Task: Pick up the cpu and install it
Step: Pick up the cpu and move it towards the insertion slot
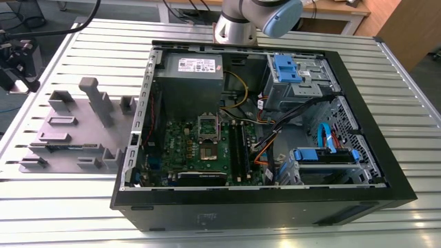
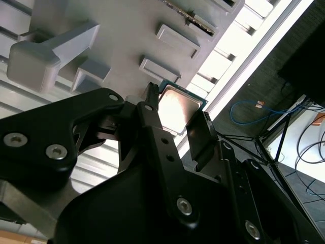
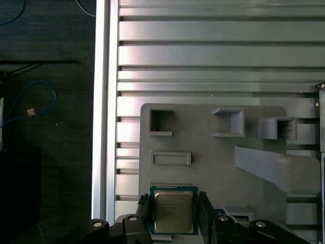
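Note:
The cpu (image 3: 173, 211) is a small square chip with a pale metal top and a green rim. It sits between the two black fingers of my gripper (image 3: 174, 203), which is shut on its opposite edges, also seen in the second wrist view (image 2: 179, 113) around the cpu (image 2: 177, 105). It hangs near the left edge of the grey fixture plate (image 3: 213, 162). In the exterior view my gripper (image 1: 18, 64) is at the far left, well apart from the open computer case (image 1: 262, 201). The green board (image 1: 186, 150) inside carries the dark socket frame (image 1: 208, 126), standing open.
Grey fixture blocks (image 1: 96, 101) rise from the plate on the ribbed metal table (image 1: 82, 41). The case also holds a power supply (image 1: 189, 67), blue drive cages (image 1: 286, 70) and loose cables (image 1: 276, 129). The table edge (image 3: 101, 127) and dark floor with a blue cable (image 3: 30, 101) lie beside the plate.

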You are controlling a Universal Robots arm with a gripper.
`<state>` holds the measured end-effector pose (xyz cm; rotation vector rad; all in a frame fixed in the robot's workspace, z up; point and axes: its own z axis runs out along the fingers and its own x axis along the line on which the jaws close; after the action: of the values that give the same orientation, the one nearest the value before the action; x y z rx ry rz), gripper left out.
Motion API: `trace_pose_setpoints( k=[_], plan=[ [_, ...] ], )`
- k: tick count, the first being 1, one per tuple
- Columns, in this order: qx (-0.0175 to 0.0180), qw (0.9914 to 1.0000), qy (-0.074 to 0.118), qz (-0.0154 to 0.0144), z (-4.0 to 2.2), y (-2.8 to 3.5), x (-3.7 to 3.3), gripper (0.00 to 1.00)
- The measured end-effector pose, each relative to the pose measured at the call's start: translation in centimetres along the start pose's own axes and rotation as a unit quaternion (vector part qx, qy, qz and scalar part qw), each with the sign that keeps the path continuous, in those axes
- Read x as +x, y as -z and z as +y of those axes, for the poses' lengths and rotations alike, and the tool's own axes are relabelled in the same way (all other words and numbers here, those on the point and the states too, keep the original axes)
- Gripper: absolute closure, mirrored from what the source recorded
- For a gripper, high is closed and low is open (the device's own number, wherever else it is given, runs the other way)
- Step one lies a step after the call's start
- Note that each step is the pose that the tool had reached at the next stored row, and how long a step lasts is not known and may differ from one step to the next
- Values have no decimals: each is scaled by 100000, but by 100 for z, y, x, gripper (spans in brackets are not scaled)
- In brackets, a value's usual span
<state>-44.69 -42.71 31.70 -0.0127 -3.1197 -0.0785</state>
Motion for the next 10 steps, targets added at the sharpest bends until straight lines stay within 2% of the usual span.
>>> trace_pose_setpoints(
  k=[10],
  plan=[
    [-1,100000,0,5,1,13,1,53]
  ],
)
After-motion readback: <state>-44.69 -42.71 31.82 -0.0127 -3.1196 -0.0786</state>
